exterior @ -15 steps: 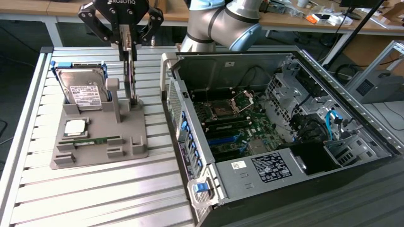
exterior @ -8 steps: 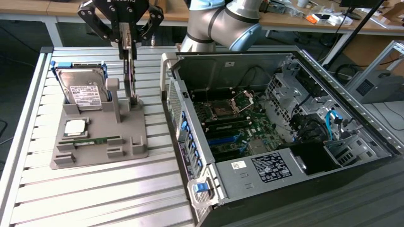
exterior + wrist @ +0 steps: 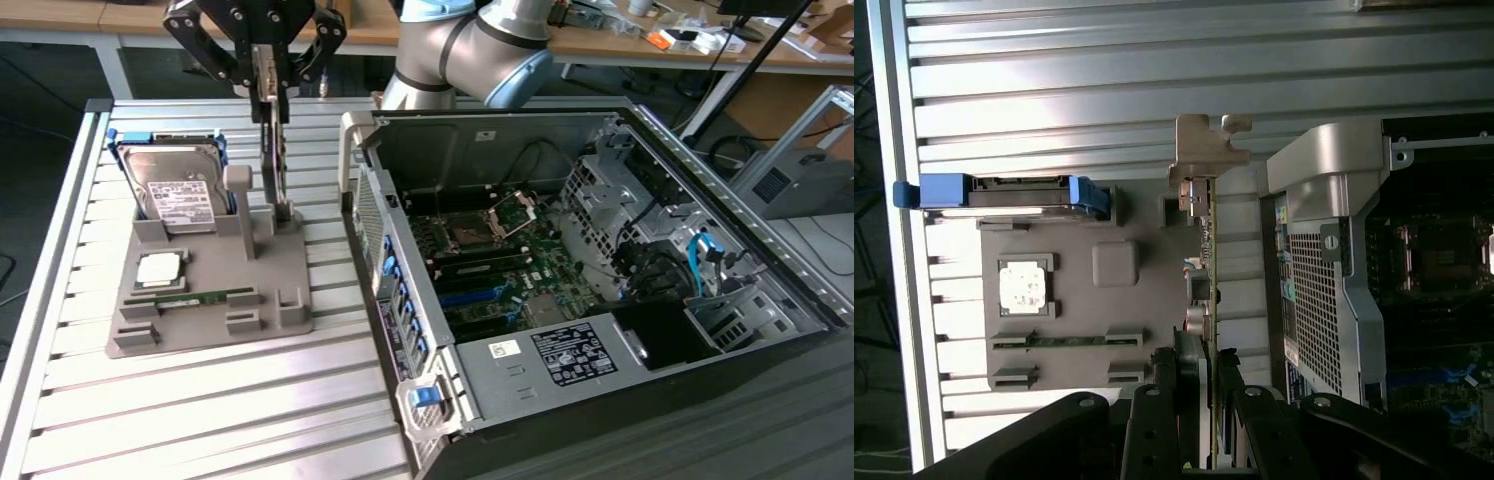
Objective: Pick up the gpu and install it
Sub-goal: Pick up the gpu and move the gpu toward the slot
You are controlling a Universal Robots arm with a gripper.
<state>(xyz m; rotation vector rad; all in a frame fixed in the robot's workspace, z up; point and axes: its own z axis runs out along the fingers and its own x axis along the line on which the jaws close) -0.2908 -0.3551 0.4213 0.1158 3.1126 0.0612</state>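
The gpu (image 3: 278, 140) hangs upright and edge-on, a thin card below my gripper (image 3: 276, 85). Its lower end is level with the slotted post of the grey holder (image 3: 200, 320); whether it still touches the slot I cannot tell. In the wrist view the gpu (image 3: 1208, 265) runs as a narrow edge away from my gripper (image 3: 1204, 400), with its silver bracket (image 3: 1206, 150) at the far end. The fingers (image 3: 1176, 400) press on both faces of the card, so the gripper is shut on it. The open computer case (image 3: 601, 250) lies at the exterior view's right with its motherboard (image 3: 507, 270) exposed.
On the grey holder stand a silver hard drive (image 3: 180, 195) in a blue frame, a CPU (image 3: 160, 268) and a RAM stick (image 3: 200, 297). The slatted aluminium table (image 3: 200, 420) lies under everything. The case's rear wall (image 3: 1334, 260) rises close beside the card.
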